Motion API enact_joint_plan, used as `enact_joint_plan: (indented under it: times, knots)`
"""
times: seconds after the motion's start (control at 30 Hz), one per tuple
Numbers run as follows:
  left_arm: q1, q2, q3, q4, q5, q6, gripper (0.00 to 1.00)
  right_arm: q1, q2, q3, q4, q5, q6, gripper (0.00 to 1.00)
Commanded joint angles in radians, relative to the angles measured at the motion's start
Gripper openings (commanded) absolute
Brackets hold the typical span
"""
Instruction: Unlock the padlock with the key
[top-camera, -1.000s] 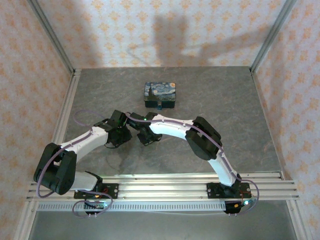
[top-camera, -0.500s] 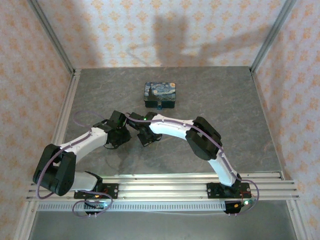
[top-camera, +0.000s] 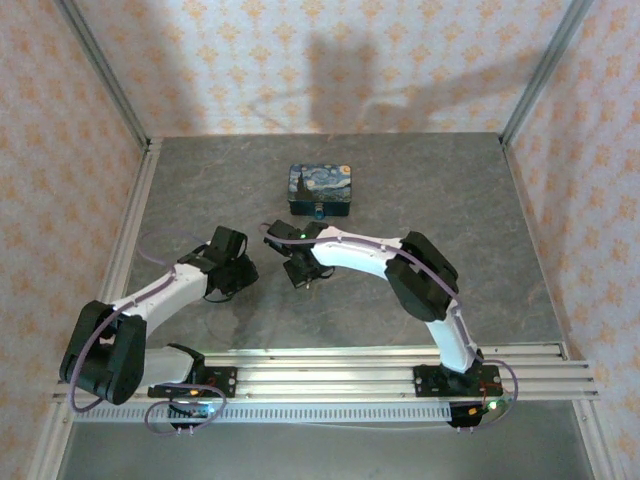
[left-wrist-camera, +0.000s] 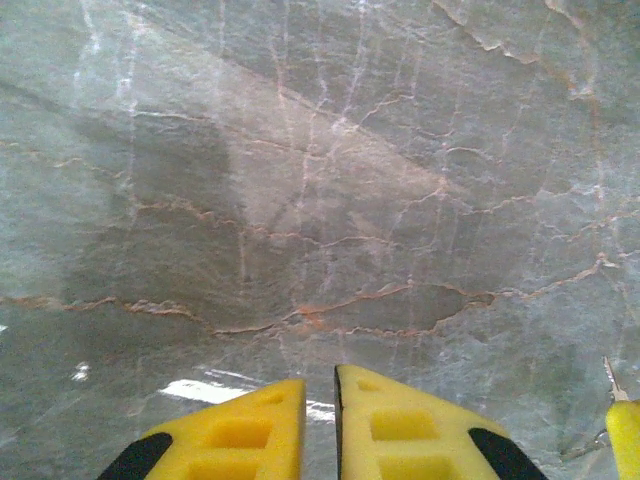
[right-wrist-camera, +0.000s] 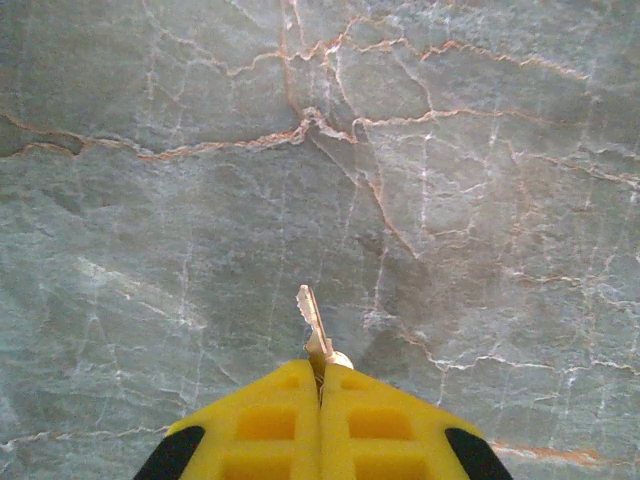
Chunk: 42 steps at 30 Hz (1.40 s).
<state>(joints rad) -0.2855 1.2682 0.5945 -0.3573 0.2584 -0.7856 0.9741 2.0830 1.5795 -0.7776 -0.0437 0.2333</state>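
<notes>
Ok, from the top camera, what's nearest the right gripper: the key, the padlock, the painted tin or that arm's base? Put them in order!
1. The key, pinched in the right gripper's jaws.
2. The padlock, beyond it on the tin's front.
3. The painted tin, behind the padlock.
4. The right arm's base, at the near right edge.

A lab test booth: patterned wall panels (top-camera: 330, 60), aluminium rails (top-camera: 330, 372), marbled tabletop (top-camera: 450, 200).

No text, number or brand is legible on any surface. The tin (top-camera: 320, 189) carries a painted print without readable lettering.
</notes>
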Motion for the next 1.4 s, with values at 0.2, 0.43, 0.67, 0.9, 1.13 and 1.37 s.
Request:
enact_joint_plan:
  times: [0.2, 0.43, 0.67, 0.9, 1.13, 1.37]
  knots:
    - [0.023, -0.069, -0.011, 0.117, 0.118, 0.014, 0.24, -0.057, -0.152, -0.117, 0.166, -0.123, -0.017, 0.00]
    - [0.023, -0.130, -0.011, 0.170, 0.166, 0.029, 0.27, -0.076, -0.213, -0.145, 0.215, -0.187, -0.059, 0.00]
    - [0.023, -0.137, -0.025, 0.352, 0.245, -0.120, 0.42, -0.079, -0.285, -0.190, 0.309, -0.193, -0.045, 0.00]
    - [0.016, -0.037, -0.015, 0.485, 0.326, -0.221, 0.41, -0.079, -0.327, -0.236, 0.391, -0.203, -0.020, 0.00]
    - [-0.012, -0.003, 0.005, 0.536, 0.342, -0.245, 0.35, -0.078, -0.342, -0.261, 0.433, -0.228, -0.009, 0.00]
    - [-0.018, 0.040, 0.010, 0.598, 0.365, -0.293, 0.32, -0.079, -0.354, -0.286, 0.475, -0.232, 0.004, 0.00]
